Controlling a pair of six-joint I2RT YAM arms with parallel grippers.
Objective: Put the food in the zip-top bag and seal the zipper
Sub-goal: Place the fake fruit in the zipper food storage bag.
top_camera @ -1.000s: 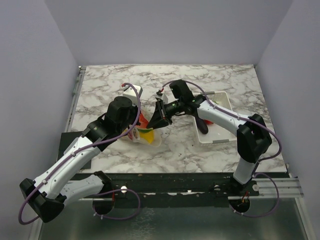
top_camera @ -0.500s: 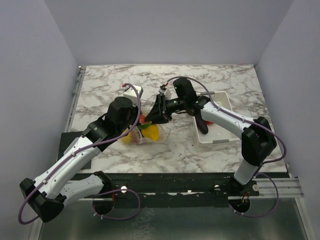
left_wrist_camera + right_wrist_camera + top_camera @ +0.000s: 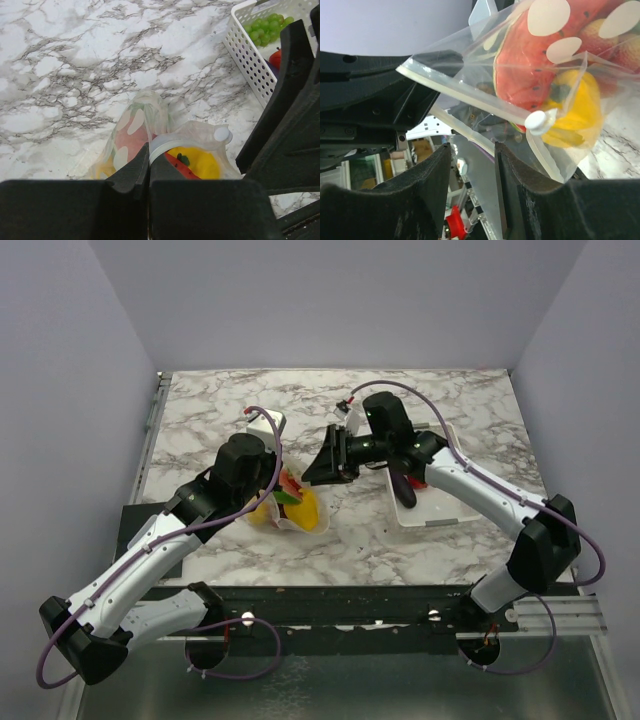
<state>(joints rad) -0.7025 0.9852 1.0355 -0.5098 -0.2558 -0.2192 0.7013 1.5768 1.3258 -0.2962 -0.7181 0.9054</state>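
Near the middle of the marble-patterned table [image 3: 200,410], two robot arms meet over a clear, dot-printed bag [image 3: 298,512]. The left gripper [image 3: 148,160] is clamped tight, its black fingers pinching the bag's whitish zipper strip [image 3: 465,97] at the mouth and holding that edge up. Across from it, the right gripper [image 3: 471,147] has its jaws parted with a clear gap between them and grips nothing. The bag's mouth edge hangs just in front of its fingertips, and whether it touches them cannot be told. The mouth gapes, its two lips standing apart and unsealed, with a small white round tab [image 3: 536,120] sitting on the strip near one end. Inside the bag lie a red watermelon slice [image 3: 530,70] and a yellow bell pepper pressed against each other, with a paler red berry [image 3: 592,37] behind them. The bag's lower part rests on the table between the two grippers. To the right, beside the right arm, stands a white lattice basket [image 3: 250,55]. It holds a bunch of green grapes [image 3: 267,27] and a red piece [image 3: 276,57], well apart from the bag.
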